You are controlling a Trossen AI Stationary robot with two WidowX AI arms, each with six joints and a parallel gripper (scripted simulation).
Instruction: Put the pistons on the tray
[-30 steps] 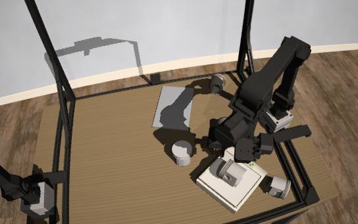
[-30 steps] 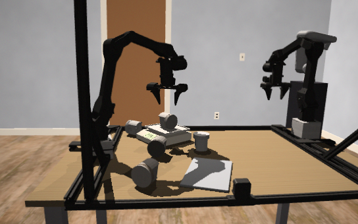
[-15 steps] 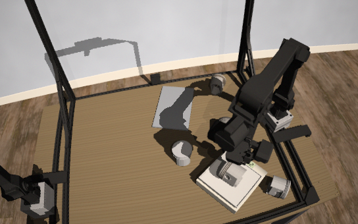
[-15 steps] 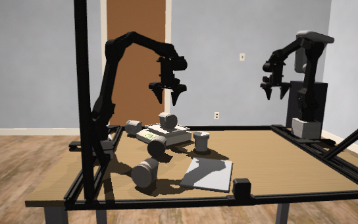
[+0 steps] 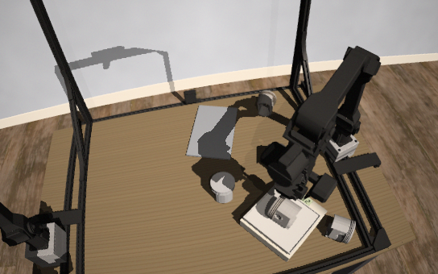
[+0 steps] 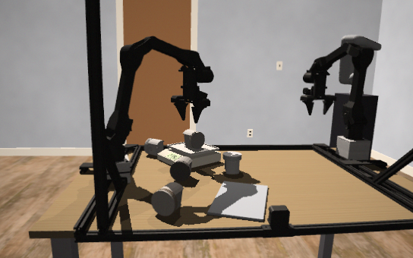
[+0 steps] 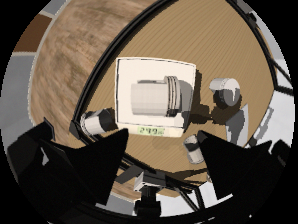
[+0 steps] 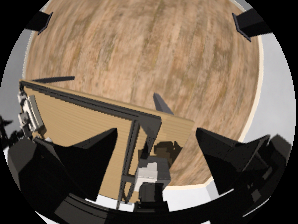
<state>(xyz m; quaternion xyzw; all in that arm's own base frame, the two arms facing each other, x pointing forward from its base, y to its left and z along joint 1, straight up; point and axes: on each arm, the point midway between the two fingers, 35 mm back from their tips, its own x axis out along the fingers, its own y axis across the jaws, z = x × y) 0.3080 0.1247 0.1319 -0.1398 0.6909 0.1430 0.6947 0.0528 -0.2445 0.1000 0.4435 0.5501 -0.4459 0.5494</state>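
Five pistons in the exterior view, one (image 5: 269,176) (image 6: 181,168) (image 7: 193,150) mostly arm-hidden from top, left hand (image 6: 190,121) (image 7: 163,132) spread.
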